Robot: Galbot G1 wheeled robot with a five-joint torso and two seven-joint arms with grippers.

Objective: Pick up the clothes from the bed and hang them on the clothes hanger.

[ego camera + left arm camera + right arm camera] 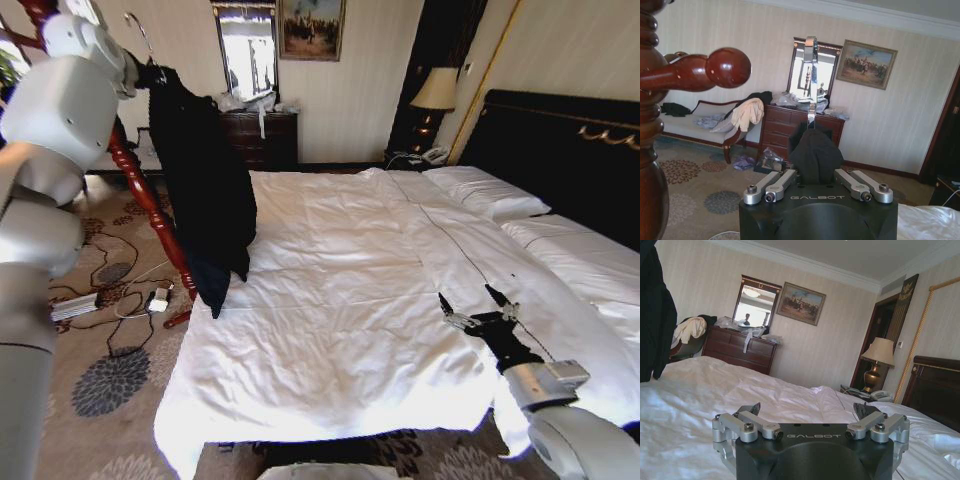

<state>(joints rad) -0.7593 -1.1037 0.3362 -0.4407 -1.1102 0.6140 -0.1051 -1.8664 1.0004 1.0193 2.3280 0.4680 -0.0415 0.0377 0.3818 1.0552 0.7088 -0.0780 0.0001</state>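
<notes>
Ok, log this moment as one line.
left end effector: shut on clothes hanger | clothes: hanging, raised | right end effector: open over bed

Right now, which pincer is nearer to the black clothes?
Left. The left pincer is raised at the top of the clothes, by the hanger hook. The right pincer hovers open over the bed, well apart from them.

Matt black cloth jacket on a thin bright metal hook; glossy turned red-brown wooden post; rumpled white cloth sheets on the bed; right claw and left claw of brushed silvery metal links on smooth matt black housings.
</notes>
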